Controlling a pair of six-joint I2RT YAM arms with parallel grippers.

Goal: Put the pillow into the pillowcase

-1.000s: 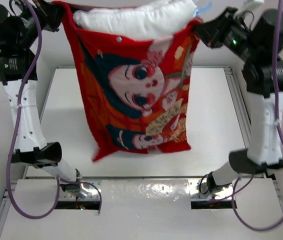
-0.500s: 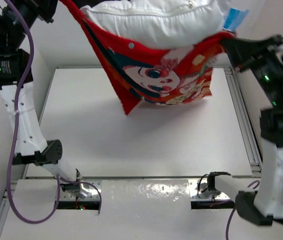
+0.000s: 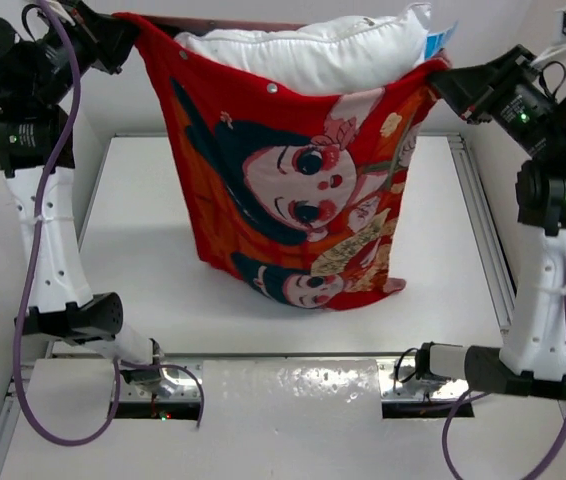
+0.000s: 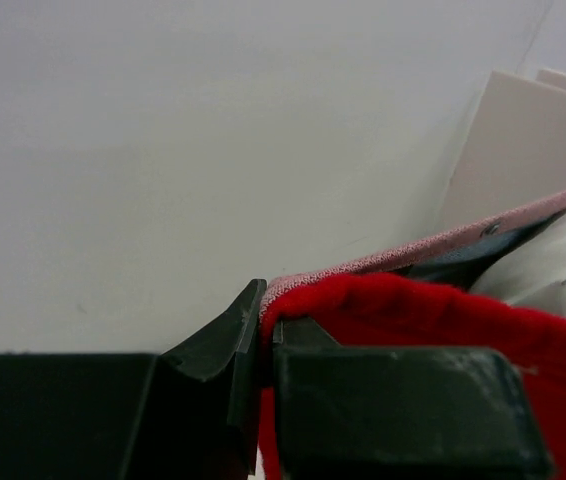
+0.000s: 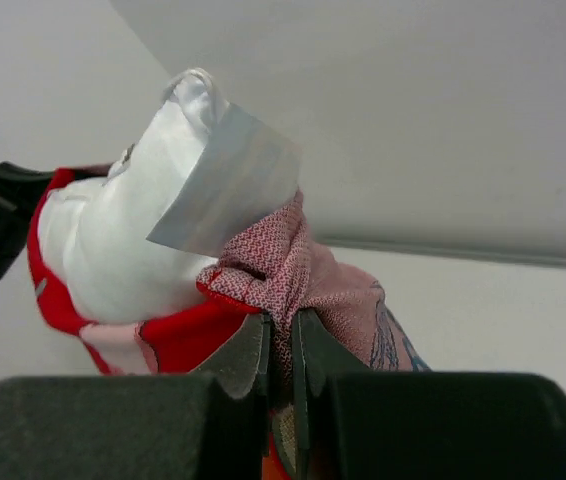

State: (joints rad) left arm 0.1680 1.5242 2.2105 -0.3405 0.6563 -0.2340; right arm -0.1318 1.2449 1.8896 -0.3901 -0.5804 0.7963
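L arm [image 3: 48,230]: base at lower left of the top view, white link rising up the left edge, dark elbow in the upper-left corner, wrist pointing right. L gripper [image 3: 128,28] is pinched tight on the top-left corner of the pillowcase [image 3: 293,200]. The L wrist cam shows the red hem squeezed between its two dark fingers [image 4: 213,350], pink reverse just above.

R arm [image 3: 553,290]: base at lower right, white link going up the right edge, dark joints at mid-right w/ green LEDs, wrist angled toward upper left. R gripper [image 3: 441,75] is clamped on the top-right corner of the case. The R wrist cam shows bunched pink-reverse cloth caught between the fingers.

Case hangs stretched between the two grippers across the top centre, mouth up, printed side to the cam. Its bottom edge hangs free above the table [image 3: 163,290] at mid-frame.

Pillow [image 3: 313,55] sits in the mouth, mostly inside. The white top bulges above the rim at top centre, one corner poking up at upper right w/ a blue tag [image 3: 441,42] beside it.

Table is white, metal rails along the side and near edges. Plain pale wall behind. Purple cable [image 3: 38,300] loops along the L arm.
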